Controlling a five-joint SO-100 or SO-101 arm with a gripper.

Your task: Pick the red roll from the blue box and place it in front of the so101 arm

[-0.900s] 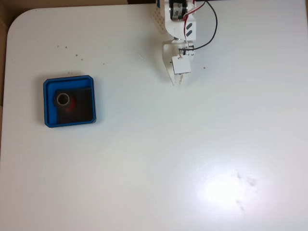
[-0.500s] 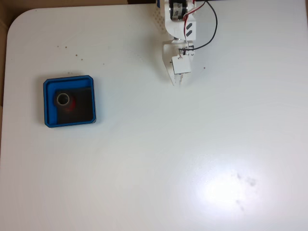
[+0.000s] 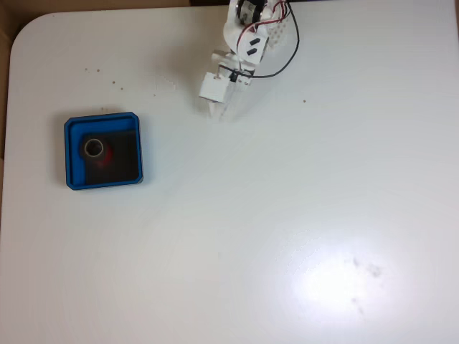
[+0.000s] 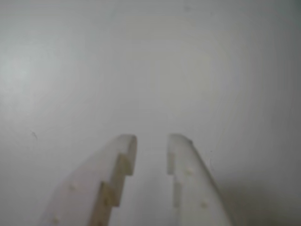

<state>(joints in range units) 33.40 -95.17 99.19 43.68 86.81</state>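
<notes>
Red roll (image 3: 105, 154), blue box (image 3: 69, 150), white table (image 3: 287, 215)

From my fixed view the so101 arm (image 3: 247, 43) is cut off by the top edge, its base out of sight. The red roll (image 3: 95, 150) is too small to read clearly. In my wrist view the tool (image 4: 151, 146) looks blurred, its fingers cropped at the bottom edge.

No readable text, labels, brands or numbers anywhere.
</notes>
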